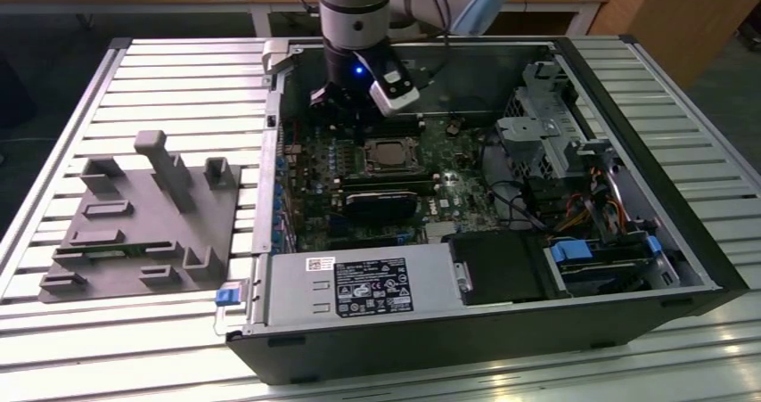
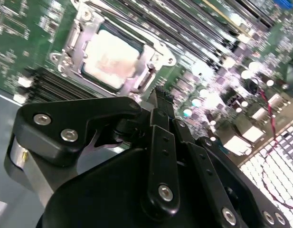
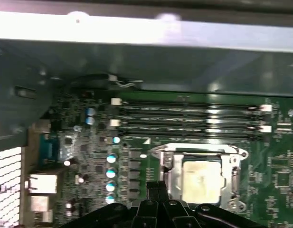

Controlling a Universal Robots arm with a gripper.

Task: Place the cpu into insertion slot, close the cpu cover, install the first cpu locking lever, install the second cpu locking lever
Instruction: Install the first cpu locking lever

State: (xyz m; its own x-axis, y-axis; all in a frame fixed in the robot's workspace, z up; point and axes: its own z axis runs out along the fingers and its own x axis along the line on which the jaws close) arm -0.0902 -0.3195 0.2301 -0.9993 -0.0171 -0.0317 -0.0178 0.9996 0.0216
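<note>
Silver shows at the middle of the motherboard (image 1: 356, 175): your cpu (image 1: 387, 155) lies flat in the insertion slot (image 3: 171, 176), its dull metal top facing up in both wrist views (image 2: 110, 59) (image 3: 201, 180). The cpu cover (image 3: 198, 151) lies down around it, and its window frames the metal top (image 2: 158, 50). You cannot tell from these views whether either locking lever is latched. On the exterior view's clock face, the gripper (image 1: 342, 115) hangs near the cpu at about eleven o'clock from it, above the board and touching nothing you can see. Its fingertips are pressed together with nothing between them, as both wrist views show (image 2: 161, 95) (image 3: 155, 187). The long memory slots (image 3: 189, 118) run just beyond the socket. A black heatsink block (image 1: 380, 201) sits at six o'clock from the cpu in the exterior view. Everything lies inside the open computer case (image 1: 666, 215), with the power supply (image 1: 356, 286) along its near edge. Outside the case, at about eight o'clock and well apart from the cpu, a grey fixture (image 1: 143, 219) rests on the slatted table (image 1: 178, 72).
</note>
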